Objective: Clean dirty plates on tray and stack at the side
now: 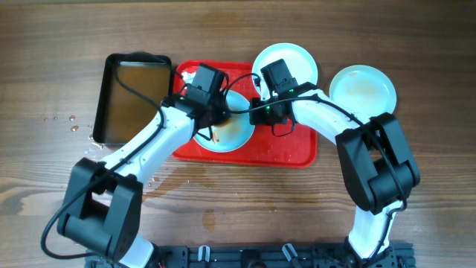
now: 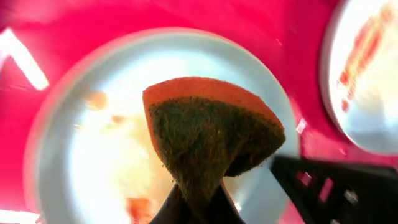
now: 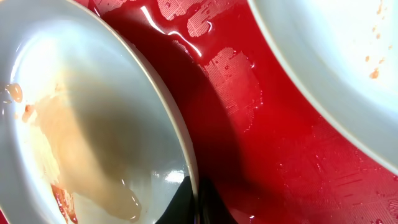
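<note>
One dirty plate [image 1: 236, 135] sits on the red tray [image 1: 297, 152] overhead, a second plate [image 1: 301, 56] overlaps its far edge, a third plate [image 1: 363, 89] rests on the surface [image 1: 431, 223]. Left wrist: left end effector [image 2: 196, 208] pinches a sponge [image 2: 211, 130] over the dirty plate. Right wrist: right end effector [image 3: 198, 204] clamps its rim.

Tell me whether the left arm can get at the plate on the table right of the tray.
Probably not as things stand: the right arm lies across the way to that plate, and the left gripper is holding a sponge.
</note>
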Robot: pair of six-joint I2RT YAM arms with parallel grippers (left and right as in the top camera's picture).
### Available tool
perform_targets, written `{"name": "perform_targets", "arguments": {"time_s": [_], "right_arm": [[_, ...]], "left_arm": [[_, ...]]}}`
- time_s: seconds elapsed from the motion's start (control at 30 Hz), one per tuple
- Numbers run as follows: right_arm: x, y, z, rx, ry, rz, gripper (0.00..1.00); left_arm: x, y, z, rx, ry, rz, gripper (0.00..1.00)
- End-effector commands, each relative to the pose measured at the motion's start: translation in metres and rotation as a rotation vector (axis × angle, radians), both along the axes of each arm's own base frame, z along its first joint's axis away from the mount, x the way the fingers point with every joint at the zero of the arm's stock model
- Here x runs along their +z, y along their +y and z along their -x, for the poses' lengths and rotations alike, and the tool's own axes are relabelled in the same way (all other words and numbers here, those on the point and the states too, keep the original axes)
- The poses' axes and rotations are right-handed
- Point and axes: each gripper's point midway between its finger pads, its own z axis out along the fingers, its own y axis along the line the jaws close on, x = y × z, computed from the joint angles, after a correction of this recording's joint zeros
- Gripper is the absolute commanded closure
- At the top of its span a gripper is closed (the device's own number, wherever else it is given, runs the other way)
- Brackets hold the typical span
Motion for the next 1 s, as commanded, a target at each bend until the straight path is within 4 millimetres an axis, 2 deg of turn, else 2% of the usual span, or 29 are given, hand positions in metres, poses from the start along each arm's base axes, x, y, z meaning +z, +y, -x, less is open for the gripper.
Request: {"name": "perform_targets", "arguments": {"time_s": [0.0,0.1,0.2,0.47,0.5,0.53,0.7,0.87,0.97], "right_arm": [[-0.008,-0.004,-0.002,-0.016,0.004,0.032,0.96],[-0.008,-0.004,-0.002,-0.016,0.004,0.032,0.96],[-0.008,-0.004,-0.002,-0.015,0.005,0.033,0.96],[-0.009,-0.004,-0.002,-0.015,0.007,0.034,0.96],[-0.009,-0.004,-0.002,-0.015,0.006,0.034,0.96],[-0.008,-0.004,-0.002,-0.014,0.006,0.034,0.96],[-0.008,-0.004,-0.002,-0.014,0.006,0.034,0.96],[-0.009,-0.005,-0.002,-0.014,0.004,0.038,0.96],[-0.009,-0.005,-0.002,-0.014,0.003,0.038,0.96]], "left_arm": [[-0.033,-0.026,0.021,-0.038,0.123,0.057,0.96],[-0.055,-0.030,0.027,-0.049,0.168,0.032,0.96],[-0.071,-0.025,0.030,-0.041,0.198,0.000,0.96],[-0.076,0.043,0.034,0.061,0.188,-0.332,0.96],[-0.072,0.059,0.033,0.088,0.177,-0.403,0.96],[-0.069,0.067,0.032,0.094,0.170,-0.436,0.96],[-0.039,0.087,0.016,0.058,0.107,-0.539,0.96],[-0.001,0.081,-0.005,0.055,-0.002,-0.517,0.96],[0.007,0.064,-0.010,0.039,-0.032,-0.415,0.96]]}}
